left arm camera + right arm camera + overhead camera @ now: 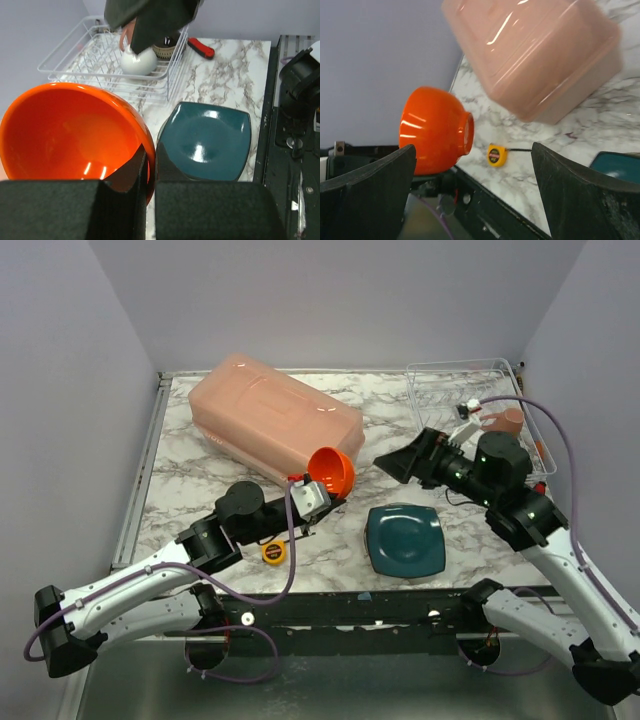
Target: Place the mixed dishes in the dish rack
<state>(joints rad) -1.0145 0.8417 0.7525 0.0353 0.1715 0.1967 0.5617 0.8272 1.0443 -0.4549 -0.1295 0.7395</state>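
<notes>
Your left gripper (318, 492) is clamped on the rim of the orange bowl (332, 470), and the dish rack (445, 390) sits off to its right, past your wide-open, empty right gripper (398, 464).

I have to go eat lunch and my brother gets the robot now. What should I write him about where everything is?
Left gripper: shut on the orange bowl at its rim, with the bowl off the table and tipped on its side.
Right gripper: open and empty.
In the dish rack: white bowl, a dark bowl beside it, and apparently the pinkish mug.
Teal plate: on top of a paler dish on the table.
Left to do: rack the orange bowl, then the teal plate and the dish under it.
</notes>
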